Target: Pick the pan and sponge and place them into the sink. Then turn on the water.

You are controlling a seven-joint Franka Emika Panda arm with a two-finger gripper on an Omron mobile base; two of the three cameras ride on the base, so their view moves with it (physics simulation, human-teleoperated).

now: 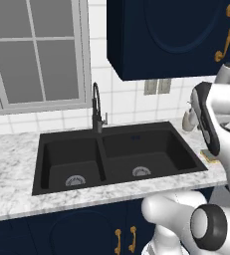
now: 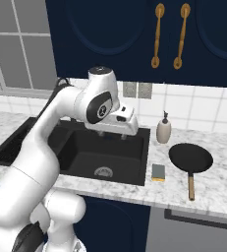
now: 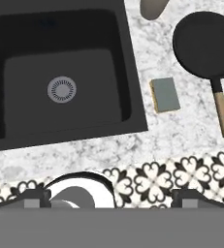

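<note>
- The robot's gripper (image 2: 113, 134) hangs over the right basin of the black two-basin sink (image 2: 142, 162), left of centre in the right base view; its jaws stand wide apart with nothing between them, the two dark fingertips (image 3: 33, 197) sitting far apart at the bottom corners of the hand view.
- The black pan (image 2: 190, 158) rests on the marble counter (image 2: 218, 184) right of the sink, at the right of the right base view, its tan handle pointing toward the counter's front edge (in the hand view it fills the upper right corner).
- The sponge (image 2: 158, 172) lies flat, grey-green face up, between the sink rim and the pan, just beside the rim and apart from the pan; in the hand view it sits right of centre.
- A beige soap dispenser (image 2: 163, 130) stands upright behind the sponge, against the tiled wall.
- The thin black faucet (image 1: 97, 109) rises behind the divider between the basins, in the centre of the left base view; no water shows in either basin, each with its round silver drain (image 3: 61, 89).
</note>
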